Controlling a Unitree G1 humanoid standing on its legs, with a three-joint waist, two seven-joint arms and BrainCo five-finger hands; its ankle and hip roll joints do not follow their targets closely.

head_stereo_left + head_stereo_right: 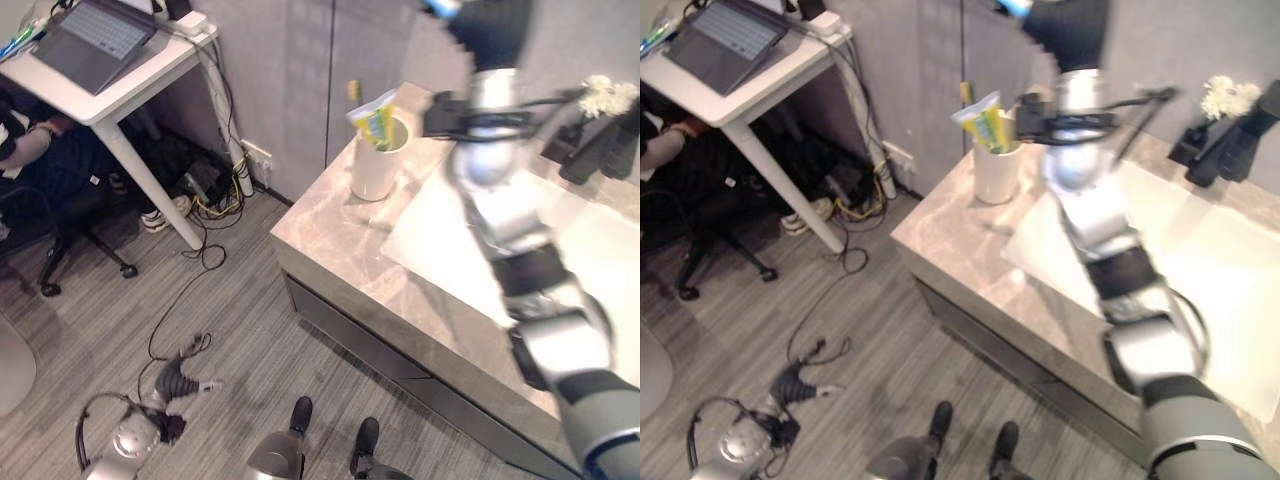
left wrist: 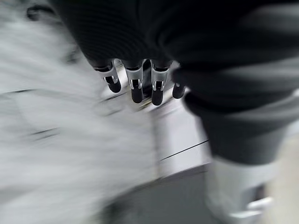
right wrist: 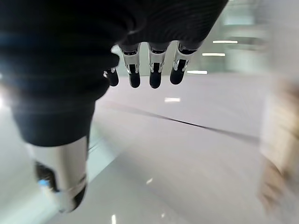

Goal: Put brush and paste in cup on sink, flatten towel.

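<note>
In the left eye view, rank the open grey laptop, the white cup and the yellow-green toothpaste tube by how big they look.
1. Open grey laptop, largest, though cut off at the top edge and farther from the camera.
2. White cup on the marble counter.
3. Yellow-green toothpaste tube, smallest; its lower part is hidden inside the cup.

Marble-patterned sink counter (image 1: 330, 235) with a white cup (image 1: 376, 165) upright near its back corner.

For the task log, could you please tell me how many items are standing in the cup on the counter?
2: a toothpaste tube leaning at the front of the cup, and a toothbrush upright behind it. Anything lower inside is hidden.
</note>
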